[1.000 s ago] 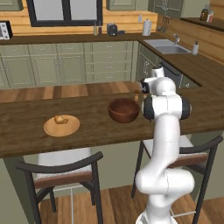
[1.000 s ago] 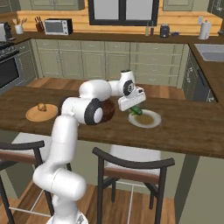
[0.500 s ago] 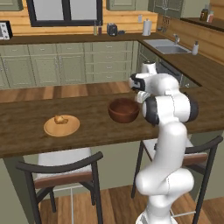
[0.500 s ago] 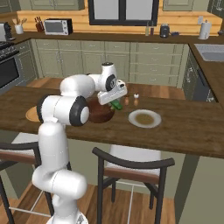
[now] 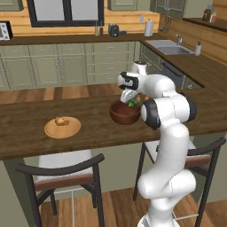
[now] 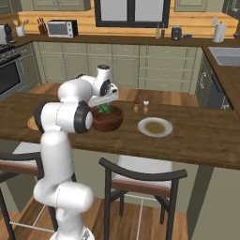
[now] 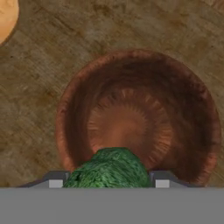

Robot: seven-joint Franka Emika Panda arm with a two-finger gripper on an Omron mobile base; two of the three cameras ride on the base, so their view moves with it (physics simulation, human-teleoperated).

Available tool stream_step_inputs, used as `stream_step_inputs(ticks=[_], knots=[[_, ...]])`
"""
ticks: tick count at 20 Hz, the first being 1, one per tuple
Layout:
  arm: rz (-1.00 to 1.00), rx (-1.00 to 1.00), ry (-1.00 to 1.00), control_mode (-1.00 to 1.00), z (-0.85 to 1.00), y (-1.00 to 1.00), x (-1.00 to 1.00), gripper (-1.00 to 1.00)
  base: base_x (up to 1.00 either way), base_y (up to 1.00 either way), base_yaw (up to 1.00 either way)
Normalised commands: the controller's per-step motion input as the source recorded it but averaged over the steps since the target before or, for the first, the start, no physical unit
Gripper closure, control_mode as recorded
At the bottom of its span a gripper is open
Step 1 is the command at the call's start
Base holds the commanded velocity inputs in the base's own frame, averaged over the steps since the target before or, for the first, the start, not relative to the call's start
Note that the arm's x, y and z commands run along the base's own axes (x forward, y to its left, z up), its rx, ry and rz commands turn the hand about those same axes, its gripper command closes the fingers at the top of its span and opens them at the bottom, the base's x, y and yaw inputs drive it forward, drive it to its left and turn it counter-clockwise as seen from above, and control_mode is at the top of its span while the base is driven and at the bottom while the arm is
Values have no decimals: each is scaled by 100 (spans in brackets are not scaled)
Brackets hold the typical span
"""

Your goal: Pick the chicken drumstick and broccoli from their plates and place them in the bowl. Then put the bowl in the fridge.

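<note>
Even, soft rendered light, moderately bright; faint shadows lie on the dark brown wooden worktop [image 5: 88,128]. Hand view looks coarse and blurry.

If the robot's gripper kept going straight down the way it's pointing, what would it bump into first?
Probably the inside bottom of the bowl. The gripper, shut on the broccoli, points into it, so the broccoli would likely touch first.

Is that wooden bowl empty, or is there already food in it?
Empty. In the hand view the bowl shows a bare wooden bottom; the broccoli sits above it between the fingers of the gripper, not yet dropped in.
</note>
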Motion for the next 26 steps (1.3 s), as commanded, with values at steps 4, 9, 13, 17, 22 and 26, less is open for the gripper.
stream_step_inputs(ticks=[4, 9, 13, 17, 22, 26], knots=[[0, 14, 0, -100, -22, 27, 38, 100, 0, 0, 0], [0, 4, 4, -100, -32, 1, 0, 100, 0, 0, 0], [0, 0, 4, -100, -28, 6, 0, 100, 0, 0, 0], [0, -1, 0, -100, -39, 6, 0, 100, 0, 0, 0], [0, -2, 1, -100, -34, 4, 3, -100, 0, 0, 0], [0, -1, 1, -100, -21, 12, 4, -100, 0, 0, 0]])
